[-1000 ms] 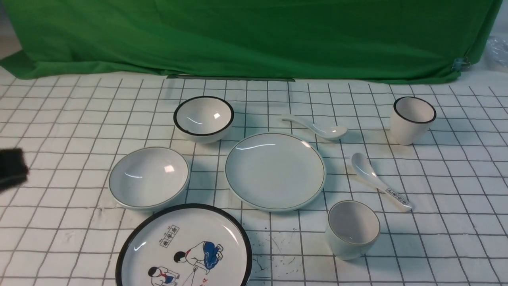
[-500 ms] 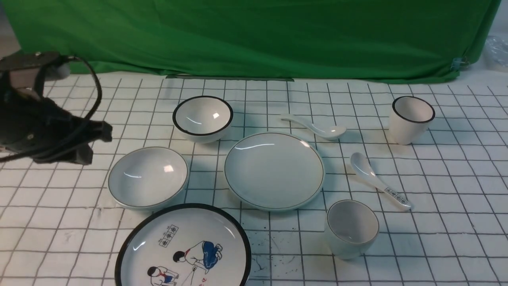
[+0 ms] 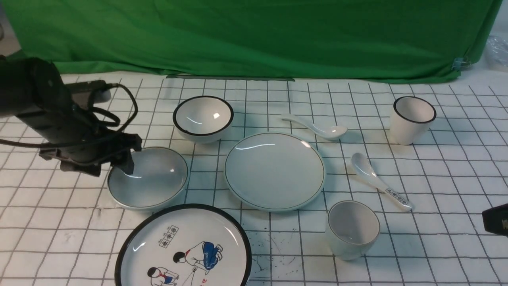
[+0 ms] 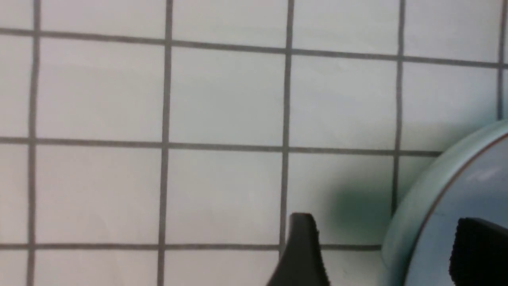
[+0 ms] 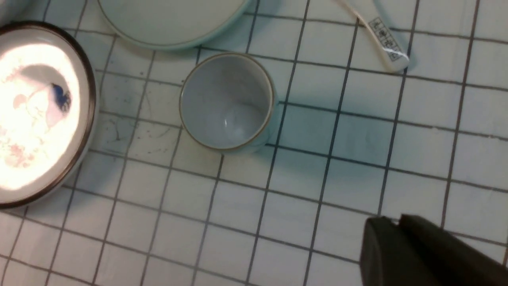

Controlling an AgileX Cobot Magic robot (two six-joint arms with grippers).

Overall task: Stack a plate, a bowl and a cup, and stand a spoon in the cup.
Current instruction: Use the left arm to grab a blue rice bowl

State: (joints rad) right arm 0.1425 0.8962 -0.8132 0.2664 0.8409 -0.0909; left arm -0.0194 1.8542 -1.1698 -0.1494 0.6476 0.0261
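The wide shallow bowl (image 3: 154,180) sits front left, beside the plain plate (image 3: 274,170) at centre. The squat cup (image 3: 352,228) stands in front of the plate, and the plain white spoon (image 3: 317,126) lies behind it. My left gripper (image 3: 113,165) is open and straddles the bowl's left rim. In the left wrist view (image 4: 391,254) one finger is over the bowl's inside (image 4: 448,198) and one is outside it. My right gripper (image 3: 496,220) shows at the right edge. In the right wrist view it is shut and empty (image 5: 391,222), to the right of the cup (image 5: 226,103).
A black-rimmed bowl (image 3: 203,117) stands behind the shallow bowl. A cartoon plate (image 3: 182,246) lies at the front, touching or nearly touching it. A tall black-rimmed cup (image 3: 412,119) is at the back right. A printed-handle spoon (image 3: 377,180) lies right of the plate. A green cloth (image 3: 254,35) hangs behind.
My left arm has swung in from the left edge and come down to the bowl's left rim. My right gripper has come into view at the right edge.
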